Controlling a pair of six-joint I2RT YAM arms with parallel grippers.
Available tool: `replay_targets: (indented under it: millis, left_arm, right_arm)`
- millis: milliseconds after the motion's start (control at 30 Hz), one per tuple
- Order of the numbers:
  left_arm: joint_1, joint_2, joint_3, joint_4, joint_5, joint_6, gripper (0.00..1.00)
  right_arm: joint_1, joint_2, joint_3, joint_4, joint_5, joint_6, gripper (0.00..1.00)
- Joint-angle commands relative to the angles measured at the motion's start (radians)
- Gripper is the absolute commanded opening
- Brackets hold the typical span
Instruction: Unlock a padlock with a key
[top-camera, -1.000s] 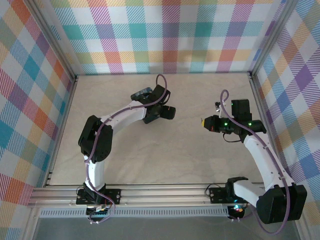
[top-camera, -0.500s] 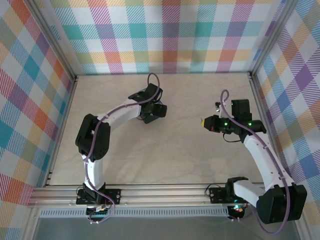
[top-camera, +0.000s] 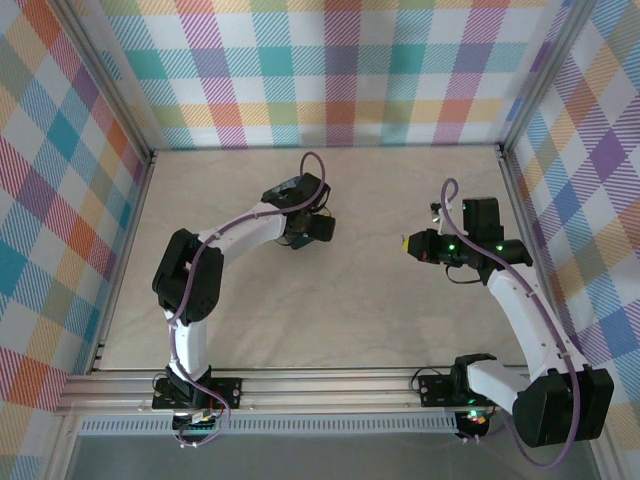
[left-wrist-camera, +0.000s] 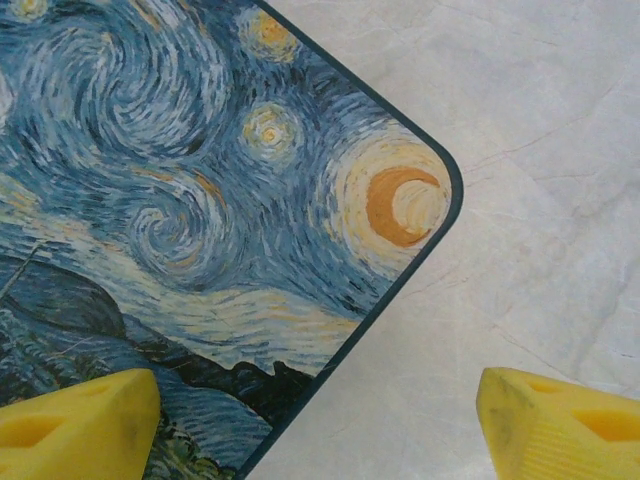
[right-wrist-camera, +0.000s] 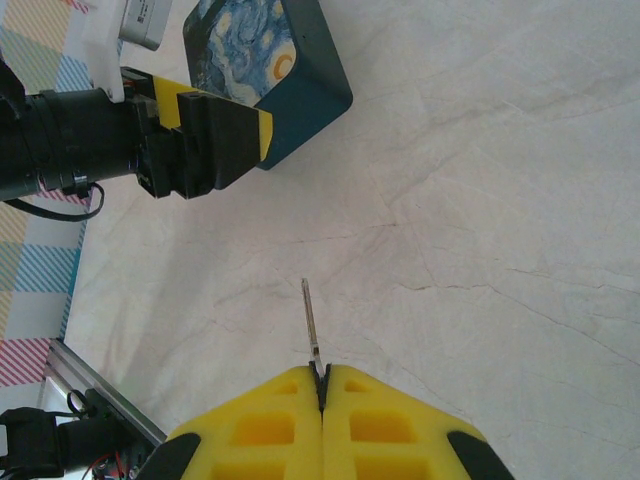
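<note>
Left arm (top-camera: 240, 230) stretched forward, left gripper (left-wrist-camera: 320, 425) wide open over painted box (left-wrist-camera: 200, 200) corner, right gripper (right-wrist-camera: 322, 388) pinching key (right-wrist-camera: 311, 320), blade pointing ahead

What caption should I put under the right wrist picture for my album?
Right end effector pinches a thin key above the table, starry-painting box beyond.

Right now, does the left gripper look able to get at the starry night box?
Probably yes. The left gripper is open right over a rounded corner of the box, one finger above the printed top, the other above bare table, with nothing between them and the box.
</note>
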Motion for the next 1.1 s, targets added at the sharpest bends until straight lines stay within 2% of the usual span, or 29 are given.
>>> replay_targets:
  millis: [0, 300, 600, 867, 1067]
  left_arm:
    - [-0.041, -0.006, -0.049, -0.052, 0.075, -0.062, 0.82]
    - [-0.144, 0.003, -0.093, -0.008, 0.126, -0.184, 0.82]
    - [-0.224, 0.000, -0.119, 0.000, 0.152, -0.241, 0.82]
    - [-0.240, 0.026, -0.080, 0.045, 0.203, -0.263, 0.82]
    - [-0.240, 0.030, -0.044, 0.028, 0.187, -0.238, 0.83]
  right_arm:
    - [-0.007, 0.007, -0.008, 0.020, -0.019, 0.009, 0.02]
    - [-0.007, 0.006, -0.002, 0.006, -0.008, 0.000, 0.02]
    - [-0.007, 0.010, -0.005, 0.010, -0.004, -0.002, 0.02]
    - [-0.007, 0.024, -0.009, 0.017, -0.008, 0.000, 0.02]
    - [-0.007, 0.022, -0.015, 0.015, -0.003, -0.003, 0.02]
